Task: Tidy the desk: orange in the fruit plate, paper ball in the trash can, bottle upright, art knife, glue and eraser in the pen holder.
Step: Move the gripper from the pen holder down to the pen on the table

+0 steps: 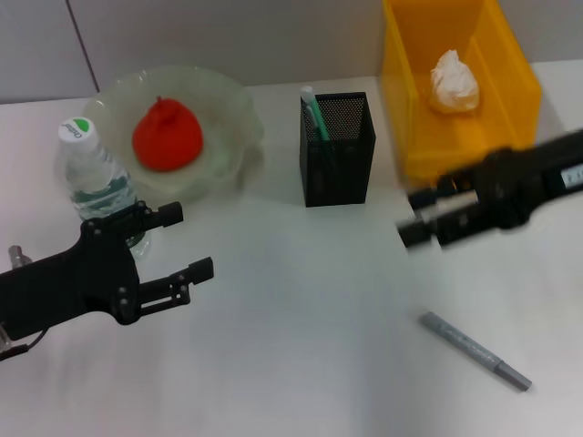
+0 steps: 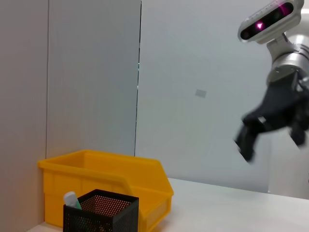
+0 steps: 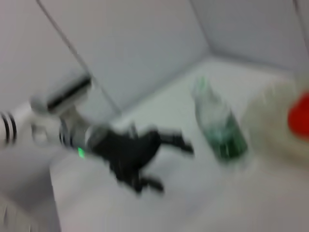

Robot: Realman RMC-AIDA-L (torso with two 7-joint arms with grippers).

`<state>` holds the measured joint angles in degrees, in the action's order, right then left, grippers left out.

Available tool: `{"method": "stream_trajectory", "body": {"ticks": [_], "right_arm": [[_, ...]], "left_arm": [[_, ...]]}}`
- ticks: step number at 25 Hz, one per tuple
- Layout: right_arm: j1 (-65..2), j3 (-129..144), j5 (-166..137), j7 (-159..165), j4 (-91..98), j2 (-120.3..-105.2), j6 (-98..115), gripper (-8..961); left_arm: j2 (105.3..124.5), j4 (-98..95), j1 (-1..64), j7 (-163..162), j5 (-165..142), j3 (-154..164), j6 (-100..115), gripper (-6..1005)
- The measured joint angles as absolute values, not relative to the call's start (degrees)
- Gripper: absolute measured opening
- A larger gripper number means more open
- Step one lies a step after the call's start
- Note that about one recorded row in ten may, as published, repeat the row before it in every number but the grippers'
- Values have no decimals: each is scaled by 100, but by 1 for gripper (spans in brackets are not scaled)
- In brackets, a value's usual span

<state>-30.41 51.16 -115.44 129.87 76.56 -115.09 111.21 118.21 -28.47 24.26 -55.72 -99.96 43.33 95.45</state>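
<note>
head view: left gripper [image 1: 187, 241] jaws wide, empty, beside upright bottle [image 1: 91, 173]; right gripper [image 1: 421, 217] unclear.

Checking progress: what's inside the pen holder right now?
A green-and-white stick pokes out of the pen holder. The mesh walls hide whatever lies deeper.

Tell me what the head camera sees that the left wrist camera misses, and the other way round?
Of the two, only the head view shows the orange in the fruit plate, the upright bottle, the paper ball inside the trash can, a grey pen on the desk, and the left gripper, fingers open. Only the left wrist view shows the right arm's wrist camera. Both show the pen holder, trash can and right gripper.
</note>
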Motion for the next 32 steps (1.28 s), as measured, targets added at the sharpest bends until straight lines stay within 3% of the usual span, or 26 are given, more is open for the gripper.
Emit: {"method": "stream_trajectory", "body": {"ticks": [5, 12, 15, 32], "right_arm": [[-3541, 5298, -13184, 14058, 8303, -11717, 11901, 732], [-3923, 6046, -14476, 14843, 8246, -11758, 11975, 732], [-4128, 6302, -15090, 14933, 7969, -11865, 11877, 731], [-4492, 6979, -15624, 15050, 6780, -11916, 11172, 730]], "left_arm": [[11821, -2847, 2403, -5571, -10029, 4354, 9544, 802], [11815, -2856, 2391, -5554, -10121, 4407, 9556, 802], [11814, -2879, 2390, -5557, -10199, 4426, 9576, 802], [11795, -3109, 2375, -5508, -10412, 5081, 9659, 802]]}}
